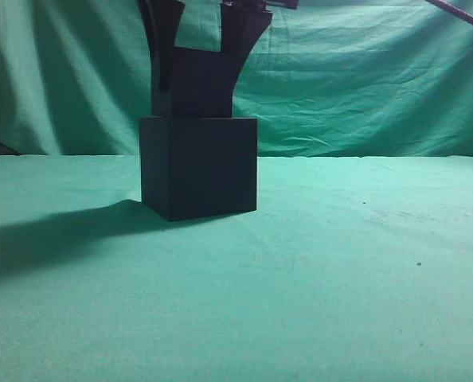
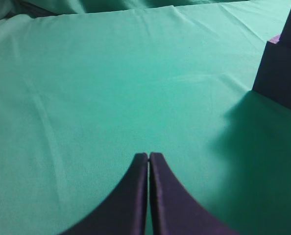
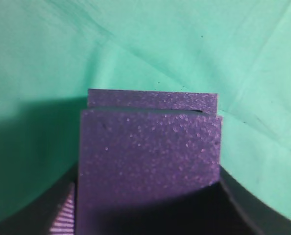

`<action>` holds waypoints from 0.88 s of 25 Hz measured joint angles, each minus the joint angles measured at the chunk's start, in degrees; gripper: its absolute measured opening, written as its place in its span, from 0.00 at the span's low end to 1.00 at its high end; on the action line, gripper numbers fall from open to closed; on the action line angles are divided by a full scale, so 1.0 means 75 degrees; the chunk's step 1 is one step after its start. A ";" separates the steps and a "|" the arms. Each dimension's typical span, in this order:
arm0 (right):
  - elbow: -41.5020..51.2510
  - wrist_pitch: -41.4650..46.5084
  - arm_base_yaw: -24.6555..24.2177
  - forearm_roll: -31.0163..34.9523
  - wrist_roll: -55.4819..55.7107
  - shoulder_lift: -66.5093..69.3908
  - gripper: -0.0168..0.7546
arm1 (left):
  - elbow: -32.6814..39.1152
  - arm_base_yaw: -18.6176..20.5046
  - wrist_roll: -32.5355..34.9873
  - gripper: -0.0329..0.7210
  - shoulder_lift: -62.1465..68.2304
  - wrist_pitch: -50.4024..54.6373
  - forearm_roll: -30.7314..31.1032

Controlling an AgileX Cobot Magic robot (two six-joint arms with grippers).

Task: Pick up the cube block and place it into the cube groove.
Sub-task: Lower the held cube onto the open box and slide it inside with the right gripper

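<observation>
The cube groove (image 1: 198,167), a large blackish box, stands on the green cloth at centre. The cube block (image 1: 195,83) sits at its top, sticking up above the rim. My right gripper (image 1: 197,68) comes down from above and is shut on the cube block's sides. In the right wrist view the cube block's purple top face (image 3: 148,152) fills the space between the jaws (image 3: 150,215), and the cube groove's far rim (image 3: 153,99) shows just behind it. My left gripper (image 2: 149,155) is shut and empty over bare cloth. The cube groove (image 2: 280,73) is at that view's right edge.
Green cloth covers the table (image 1: 364,263) and hangs as a backdrop (image 1: 364,79). A long shadow (image 1: 53,231) falls left of the box. A thin dark rod (image 1: 459,16) crosses the top right corner.
</observation>
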 joint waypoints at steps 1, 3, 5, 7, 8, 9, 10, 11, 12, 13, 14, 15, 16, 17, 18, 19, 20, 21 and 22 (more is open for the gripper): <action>0.0000 0.0057 0.0000 -0.0050 0.0000 0.0000 0.58 | 0.0000 0.0000 0.0000 0.04 0.0000 0.0000 0.0000; 0.0000 0.0257 0.0000 -0.0161 0.0000 0.0022 0.58 | 0.0000 0.0000 0.0000 0.04 0.0000 0.0000 0.0000; 0.0015 0.0492 0.0000 -0.0209 -0.0072 0.0116 0.58 | 0.0000 0.0000 0.0000 0.04 0.0000 0.0000 0.0000; 0.0025 0.0604 0.0000 -0.0228 -0.0104 0.0147 0.58 | 0.0000 0.0000 0.0000 0.04 0.0000 0.0000 0.0000; 0.0025 0.0620 0.0000 -0.0234 -0.0124 0.0147 0.58 | 0.0000 0.0000 0.0000 0.04 0.0000 0.0000 0.0000; 0.0025 0.0620 0.0000 -0.0234 -0.0143 0.0147 0.58 | 0.0000 0.0000 0.0000 0.04 0.0000 0.0000 0.0000; 0.0025 0.0620 0.0000 -0.0234 -0.0143 0.0147 0.58 | 0.0000 0.0000 0.0000 0.04 0.0000 0.0000 0.0000; 0.0025 0.0620 0.0000 -0.0234 -0.0143 0.0160 0.58 | 0.0000 0.0000 0.0000 0.04 0.0000 0.0000 0.0000; 0.0025 0.0620 0.0000 -0.0234 -0.0182 0.0172 0.58 | 0.0000 0.0000 0.0000 0.04 0.0000 0.0000 0.0000; 0.0025 0.0620 0.0000 -0.0234 -0.0220 0.0190 0.58 | 0.0000 0.0000 0.0000 0.04 0.0000 0.0000 0.0000; 0.0025 0.0620 0.0000 -0.0234 -0.0264 0.0220 0.58 | 0.0000 0.0000 0.0000 0.04 0.0000 0.0000 0.0000; 0.0025 0.0620 0.0000 -0.0234 -0.0295 0.0220 0.58 | 0.0000 0.0000 0.0000 0.04 0.0000 0.0000 0.0000; 0.0025 0.0620 0.0000 -0.0234 -0.0307 0.0220 0.58 | 0.0000 0.0000 0.0000 0.04 0.0000 0.0000 0.0000; 0.0025 0.0620 0.0000 -0.0234 -0.0307 0.0220 0.58 | 0.0000 0.0000 0.0000 0.04 0.0000 0.0000 0.0000; 0.0025 0.0620 0.0000 -0.0234 -0.0311 0.0220 0.66 | 0.0000 0.0000 0.0000 0.04 0.0000 0.0000 0.0000; 0.0009 0.0606 0.0000 -0.0234 -0.0324 0.0220 0.73 | 0.0000 0.0000 0.0000 0.04 0.0000 0.0000 0.0000; -0.0031 0.0621 0.0000 -0.0234 -0.0324 0.0220 0.81 | 0.0000 0.0000 0.0000 0.04 0.0000 0.0000 0.0000; -0.0083 0.0682 0.0000 -0.0234 -0.0327 0.0247 0.85 | 0.0000 0.0000 0.0000 0.04 0.0000 0.0000 0.0000; -0.0182 0.0770 0.0000 -0.0234 -0.0340 0.0280 0.88 | 0.0000 0.0000 0.0000 0.04 0.0000 0.0000 0.0000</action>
